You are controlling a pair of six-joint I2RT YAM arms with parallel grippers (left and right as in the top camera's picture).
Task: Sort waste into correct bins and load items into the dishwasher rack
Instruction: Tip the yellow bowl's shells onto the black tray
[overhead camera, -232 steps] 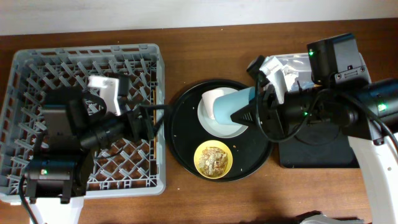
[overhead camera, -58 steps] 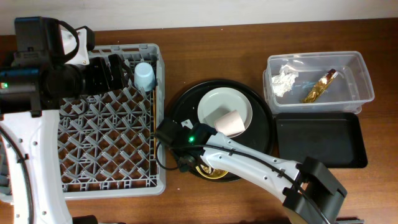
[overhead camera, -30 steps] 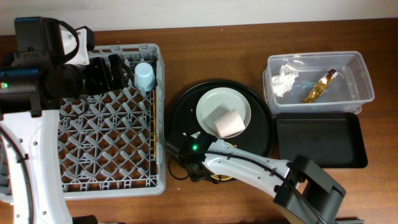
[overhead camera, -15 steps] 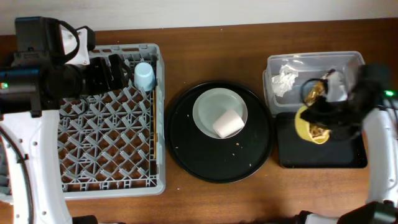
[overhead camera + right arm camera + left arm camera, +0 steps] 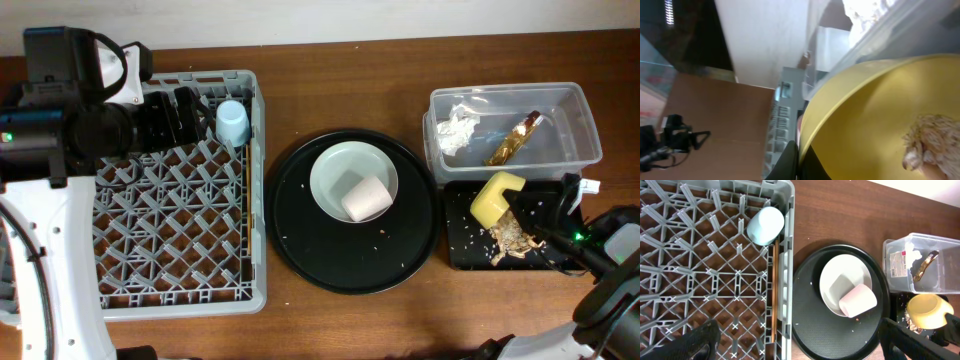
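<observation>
My right gripper is shut on the rim of the yellow bowl, tilted over the shallow black tray. Brownish food scraps lie in that tray; some cling inside the bowl in the right wrist view, where the jaws pinch its rim. The clear tub holds the white tissue and gold wrapper. The pink cup lies on the grey-green plate. The light-blue cup and chopsticks are in the grey rack. My left gripper is open and empty above the rack.
The plate sits on a large round black tray between the rack and the bins; small crumbs are scattered on it. The black tray lies directly in front of the clear tub at the right. Bare wooden table lies around them.
The yellow bowl went from the round tray to over the shallow black tray and tipped; scraps now lie in the tray. The left arm has moved to above the back of the rack.
</observation>
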